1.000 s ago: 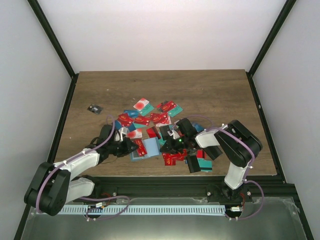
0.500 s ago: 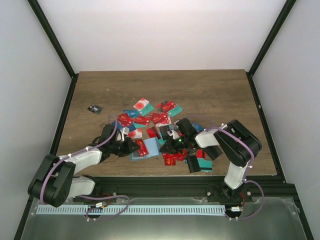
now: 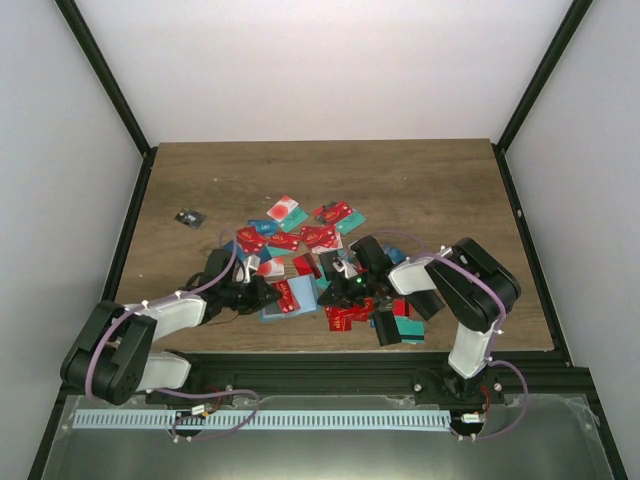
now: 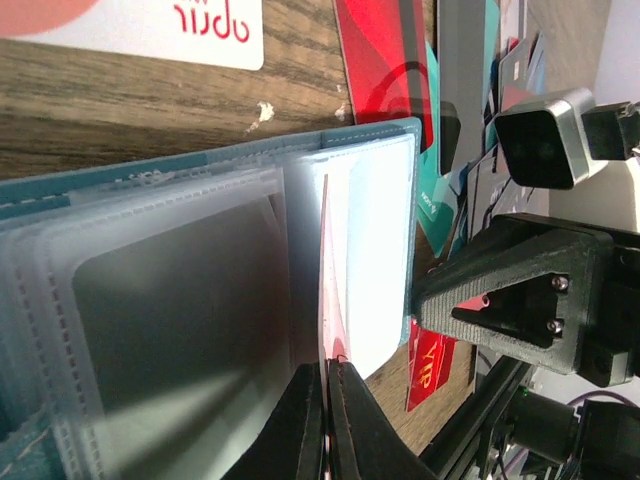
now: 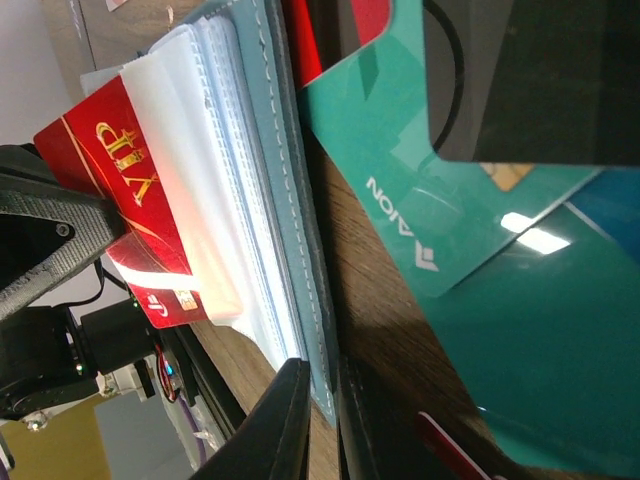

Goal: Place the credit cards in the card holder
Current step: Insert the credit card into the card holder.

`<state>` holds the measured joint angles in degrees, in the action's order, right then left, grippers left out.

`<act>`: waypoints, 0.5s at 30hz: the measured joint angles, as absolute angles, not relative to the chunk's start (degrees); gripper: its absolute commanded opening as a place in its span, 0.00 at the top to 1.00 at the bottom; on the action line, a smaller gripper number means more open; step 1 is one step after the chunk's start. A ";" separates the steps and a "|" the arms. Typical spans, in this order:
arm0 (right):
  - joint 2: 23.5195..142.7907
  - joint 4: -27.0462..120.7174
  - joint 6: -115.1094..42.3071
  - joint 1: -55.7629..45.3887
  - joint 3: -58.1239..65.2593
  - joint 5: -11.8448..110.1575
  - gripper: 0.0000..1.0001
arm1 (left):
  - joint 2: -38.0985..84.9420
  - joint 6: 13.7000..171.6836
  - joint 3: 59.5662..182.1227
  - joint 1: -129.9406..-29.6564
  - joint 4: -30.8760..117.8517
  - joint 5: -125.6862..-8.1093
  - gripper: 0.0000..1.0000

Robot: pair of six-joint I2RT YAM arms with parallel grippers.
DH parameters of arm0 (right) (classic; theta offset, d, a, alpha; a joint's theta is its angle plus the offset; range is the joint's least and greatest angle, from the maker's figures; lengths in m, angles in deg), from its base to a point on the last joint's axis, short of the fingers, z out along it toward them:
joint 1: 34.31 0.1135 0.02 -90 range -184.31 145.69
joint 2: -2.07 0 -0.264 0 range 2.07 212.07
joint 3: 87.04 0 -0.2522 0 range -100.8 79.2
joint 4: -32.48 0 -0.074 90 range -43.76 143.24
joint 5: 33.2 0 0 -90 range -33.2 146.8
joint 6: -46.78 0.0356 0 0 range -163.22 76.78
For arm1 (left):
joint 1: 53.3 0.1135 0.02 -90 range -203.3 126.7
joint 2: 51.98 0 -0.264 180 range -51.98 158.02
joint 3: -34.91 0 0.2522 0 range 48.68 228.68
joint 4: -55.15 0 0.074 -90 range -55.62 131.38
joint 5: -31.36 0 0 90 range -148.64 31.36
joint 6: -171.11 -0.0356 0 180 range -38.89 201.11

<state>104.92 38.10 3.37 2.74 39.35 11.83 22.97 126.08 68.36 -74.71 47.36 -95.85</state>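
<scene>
The teal-blue card holder (image 3: 298, 296) lies open on the table between my two grippers, its clear sleeves (image 4: 170, 330) fanned out. My left gripper (image 4: 328, 362) is shut on a thin red-and-white credit card (image 4: 326, 290), held edge-on over the sleeves near the holder's right edge. My right gripper (image 5: 322, 365) is shut on the edge of the card holder's (image 5: 275, 150) cover. From above, the left gripper (image 3: 268, 291) is on the holder's left and the right gripper (image 3: 330, 292) on its right. Several loose credit cards (image 3: 300, 238) are scattered behind the holder.
A red VIP card (image 5: 110, 170) lies beyond the holder and a teal card (image 5: 430, 200) beside it. Flat black cards lie near the right arm. A small black object (image 3: 187, 218) lies alone at the left. A white card (image 4: 150, 25) rests above the holder.
My left arm has shifted slightly, bringing its held card closer over the holder's sleeves. The right arm and the holder have stayed in place.
</scene>
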 measured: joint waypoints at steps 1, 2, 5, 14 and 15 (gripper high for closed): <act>104.99 38.12 3.37 2.77 39.26 11.83 0.88 | 23.08 126.06 68.36 -74.71 47.21 -95.89 0.96; 105.12 38.12 3.37 2.81 39.13 11.80 0.89 | 23.32 126.06 68.36 -74.71 47.10 -96.02 0.96; 105.45 38.12 3.37 2.96 38.69 11.72 0.89 | 24.81 126.00 68.36 -74.71 47.14 -96.59 0.96; 105.53 38.14 3.74 2.96 38.62 11.63 0.89 | 28.92 124.29 69.30 -74.16 48.45 -98.89 0.96; 105.53 38.16 3.81 2.96 38.60 11.63 0.89 | 29.33 123.70 69.89 -74.18 48.08 -99.04 0.96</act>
